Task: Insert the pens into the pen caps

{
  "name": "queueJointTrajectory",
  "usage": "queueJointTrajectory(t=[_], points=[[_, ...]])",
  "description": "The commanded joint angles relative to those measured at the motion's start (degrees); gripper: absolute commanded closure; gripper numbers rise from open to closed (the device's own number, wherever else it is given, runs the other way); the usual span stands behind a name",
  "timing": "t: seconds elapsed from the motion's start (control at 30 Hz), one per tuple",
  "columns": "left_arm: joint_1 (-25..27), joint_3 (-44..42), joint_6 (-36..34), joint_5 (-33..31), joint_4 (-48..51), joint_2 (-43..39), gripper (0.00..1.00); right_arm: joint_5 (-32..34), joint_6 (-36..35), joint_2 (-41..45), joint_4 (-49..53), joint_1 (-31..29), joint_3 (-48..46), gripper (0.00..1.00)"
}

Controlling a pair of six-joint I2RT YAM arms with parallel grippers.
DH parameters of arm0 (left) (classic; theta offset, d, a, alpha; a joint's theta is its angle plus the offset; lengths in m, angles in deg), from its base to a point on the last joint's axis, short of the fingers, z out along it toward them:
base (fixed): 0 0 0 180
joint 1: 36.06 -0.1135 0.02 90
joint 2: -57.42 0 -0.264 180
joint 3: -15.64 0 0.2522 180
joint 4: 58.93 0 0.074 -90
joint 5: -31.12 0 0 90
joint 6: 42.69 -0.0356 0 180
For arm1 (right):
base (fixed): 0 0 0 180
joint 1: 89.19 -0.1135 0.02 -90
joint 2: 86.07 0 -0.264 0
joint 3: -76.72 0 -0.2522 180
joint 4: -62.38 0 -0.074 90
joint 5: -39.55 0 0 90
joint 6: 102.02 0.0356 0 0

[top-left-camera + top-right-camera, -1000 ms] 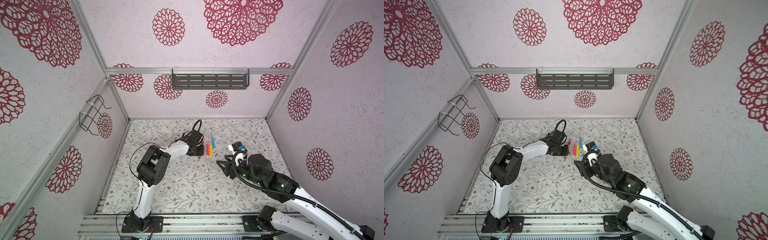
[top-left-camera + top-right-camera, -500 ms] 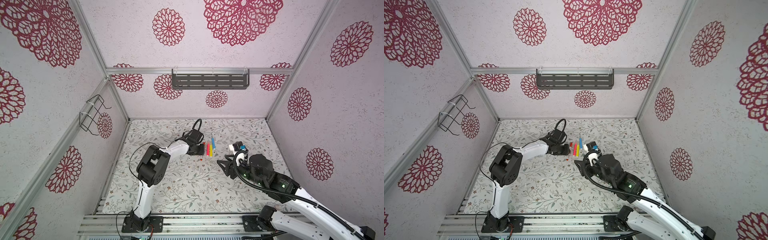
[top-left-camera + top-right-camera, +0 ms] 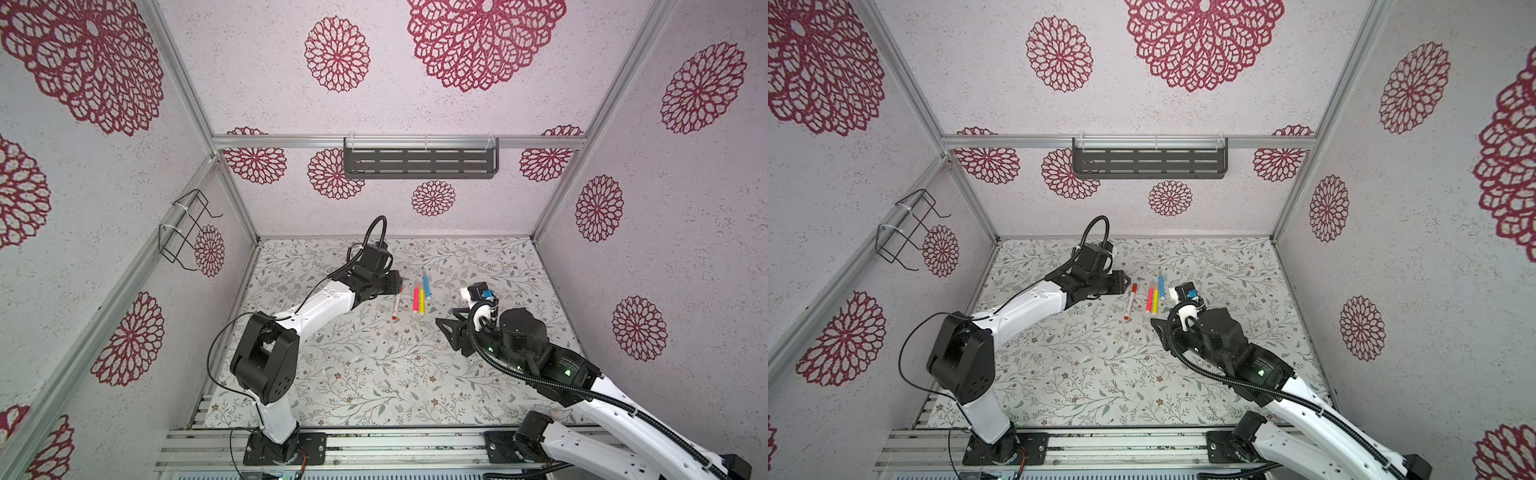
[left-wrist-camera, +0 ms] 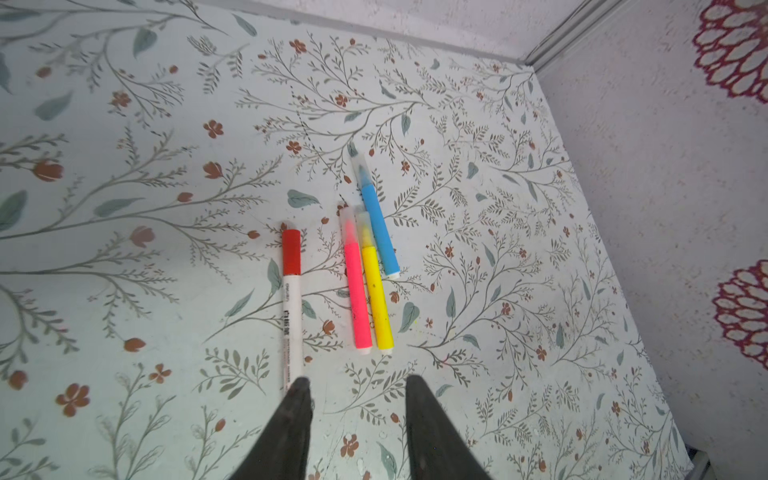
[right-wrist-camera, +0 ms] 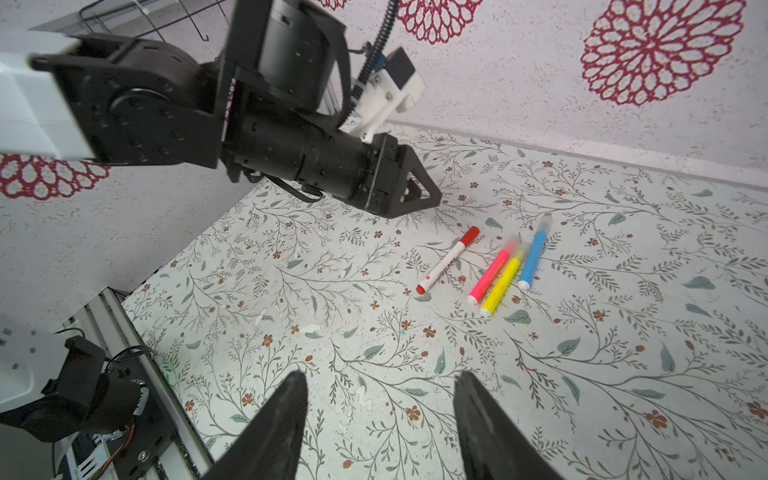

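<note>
- Since a second ago the left gripper [image 4: 358,382] has let its jaws part; the right arm sits almost where it was.
- Left arm: it reaches from the near left base out toward the middle of the table [image 3: 374,374]. Its gripper hangs above the surface just left of the capped far end of the white pen [image 4: 292,307], clear of it. The jaws stand apart with nothing between them. In the left wrist view one fingertip [image 4: 301,388] covers the pen's near end.
- Right arm: it comes in from the near right corner and is bent low. The right gripper [image 5: 380,376] points left toward the pens from just to their right, off the table. Its jaws are apart and empty.
- Pens: all lie flat in a row mid-table between the two grippers, caps toward the far wall.
  - The white pen lies leftmost, a little apart from the rest.
  - The pink pen [image 4: 356,291] and yellow pen [image 4: 376,299] lie side by side, touching.
  - The blue pen [image 4: 380,228] lies just right of them and set farther back.
- Count: four pens, each wearing a cap.
  - One red cap [image 4: 291,251] is on the white pen.
  - Three clear caps are on the pink [image 4: 348,222], yellow [image 4: 364,228] and blue [image 4: 358,166] pens.
- Around: a dark slotted shelf [image 3: 419,162] hangs on the far wall and a wire holder [image 3: 187,228] on the left wall, both well away from the arms.
</note>
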Motion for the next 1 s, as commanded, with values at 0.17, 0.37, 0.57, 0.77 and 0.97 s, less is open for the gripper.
queueJointTrajectory(t=[0.17, 0.37, 0.57, 0.77, 0.97], points=[[-2.1, -8.3, -1.0, -6.6, -4.6, -9.5, 0.58, 7.3, 1.1, 1.1, -1.1, 0.7, -1.2, 0.40], [-2.6, -14.5, -3.4, -11.3, -7.5, -18.0, 0.58, 13.4, 1.5, 1.3, -1.0, 2.0, -1.9, 0.40], [-2.5, -21.8, -6.1, -18.7, -10.8, -28.6, 0.56, 23.8, 2.4, 1.5, -1.0, 4.1, -2.7, 0.36], [-2.5, -28.1, -8.9, -25.8, -12.3, -38.8, 0.52, 30.9, 2.9, 3.8, -4.7, 7.5, -6.5, 0.30], [-2.5, -31.8, -11.1, -33.6, -10.5, -46.4, 0.49, 36.7, 0.9, 7.4, -10.3, 9.0, -11.8, 0.26]])
